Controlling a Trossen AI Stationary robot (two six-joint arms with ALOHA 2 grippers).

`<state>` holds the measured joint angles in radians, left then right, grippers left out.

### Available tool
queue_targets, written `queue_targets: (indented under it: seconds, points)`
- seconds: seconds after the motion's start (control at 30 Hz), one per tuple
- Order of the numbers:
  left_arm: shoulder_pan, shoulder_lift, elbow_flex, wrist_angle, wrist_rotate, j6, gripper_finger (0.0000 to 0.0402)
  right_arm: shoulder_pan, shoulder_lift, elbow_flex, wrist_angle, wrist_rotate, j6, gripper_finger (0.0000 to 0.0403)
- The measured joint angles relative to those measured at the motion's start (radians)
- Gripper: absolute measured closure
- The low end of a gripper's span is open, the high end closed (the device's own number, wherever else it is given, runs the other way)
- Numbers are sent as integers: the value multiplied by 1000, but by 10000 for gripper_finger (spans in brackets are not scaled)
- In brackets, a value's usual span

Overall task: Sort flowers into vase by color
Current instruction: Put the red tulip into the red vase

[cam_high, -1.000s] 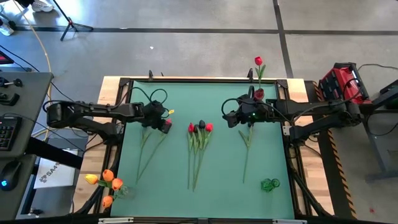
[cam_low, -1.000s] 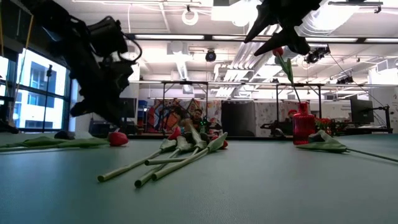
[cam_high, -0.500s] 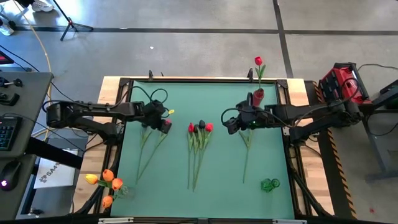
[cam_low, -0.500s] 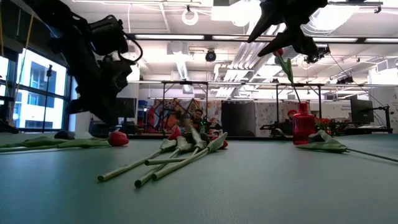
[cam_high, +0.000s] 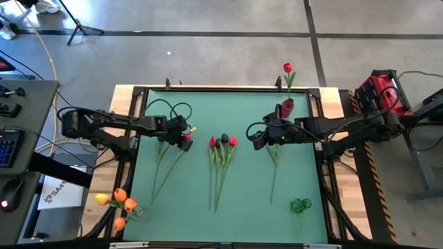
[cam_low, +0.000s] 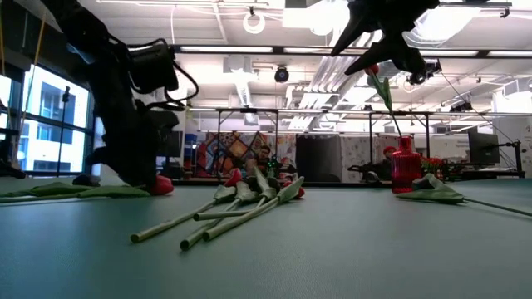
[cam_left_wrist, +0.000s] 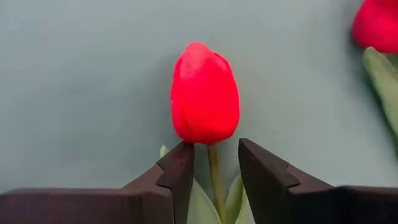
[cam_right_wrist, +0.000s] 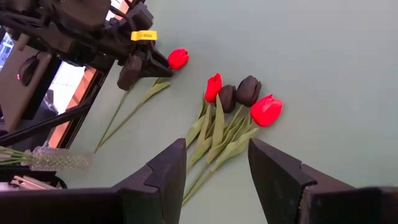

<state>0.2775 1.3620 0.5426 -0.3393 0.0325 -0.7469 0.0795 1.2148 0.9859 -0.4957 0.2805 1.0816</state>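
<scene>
- The left end effector (cam_left_wrist: 214, 168) sits low over the green counter (cam_high: 249, 200) with its fingers parted, one on each side of a red tulip's (cam_left_wrist: 204, 93) stem just below the bud, not gripping it.
- That tulip lies flat at the counter's left; its bud points toward the counter's far edge, a little to the right, and its stem trails toward the near-left edge.
- The right end effector (cam_right_wrist: 214, 165) hovers half open and empty, right of the bunch of red and dark tulips (cam_high: 221, 162).

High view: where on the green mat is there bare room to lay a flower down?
Bare mat lies along the near edge between the clear glass vase of orange tulips and the small green glass vase, and at the far edge left of the red vase. The middle is crowded: red and dark tulips, both grippers.
</scene>
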Motion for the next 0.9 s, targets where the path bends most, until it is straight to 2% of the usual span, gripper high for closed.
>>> queue_targets:
  seconds: [0.13, 0.37, 0.57, 0.73, 0.9]
  points:
    - [1, 41, 1, 47, 33, 8, 304, 0, 0, 0, 0, -1, 2, 243]
    - [12, 27, -1, 52, 65, 24, 393, 0, 0, 0, 0, -1, 0, 243]
    - [40, -50, -1, 79, 124, 17, 395, 0, 6, 0, 30, -3, -6, 243]
    - [56, -171, 12, 141, 126, -3, 398, 0, 56, 0, 177, -69, -30, 243]
    - [63, -270, 37, 355, 125, 33, 400, -9, 137, 0, 365, -145, -73, 243]
